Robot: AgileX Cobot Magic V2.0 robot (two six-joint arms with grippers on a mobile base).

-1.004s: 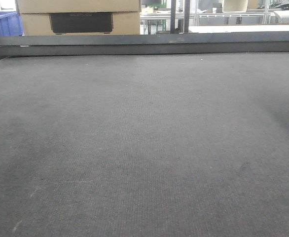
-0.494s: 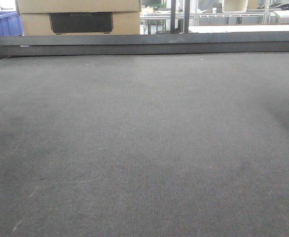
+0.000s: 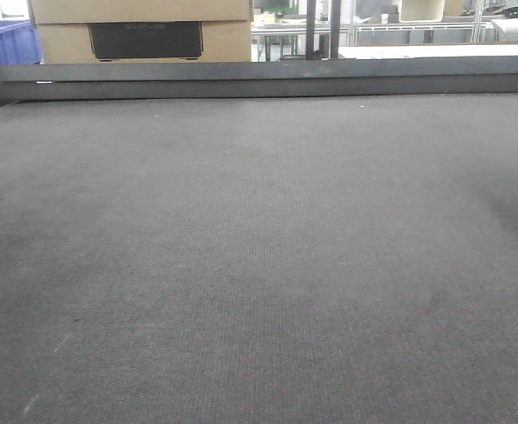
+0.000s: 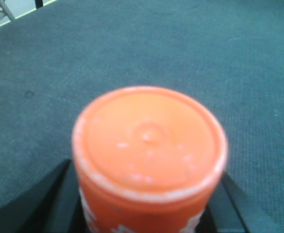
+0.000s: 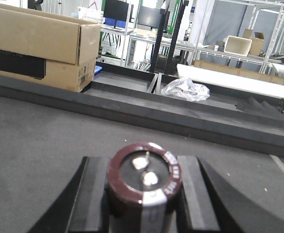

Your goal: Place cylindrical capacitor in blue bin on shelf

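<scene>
The right gripper (image 5: 144, 199) is closed to the width of the cylindrical capacitor (image 5: 144, 180), with one dark finger (image 5: 94, 194) pressed against its 9 o'clock side and the other against its 3 o'clock side. The capacitor sits at the 6 o'clock edge of the right wrist view, terminal face (two silvery lugs) toward the camera, above the dark mat (image 5: 35, 141). A cardboard box (image 5: 40, 46) lies at 10 o'clock from it, and a crumpled plastic bag (image 5: 185, 90) at 1 o'clock. The left gripper (image 4: 149, 208) is clamped on an orange canister (image 4: 149, 141), with a finger on each side.
</scene>
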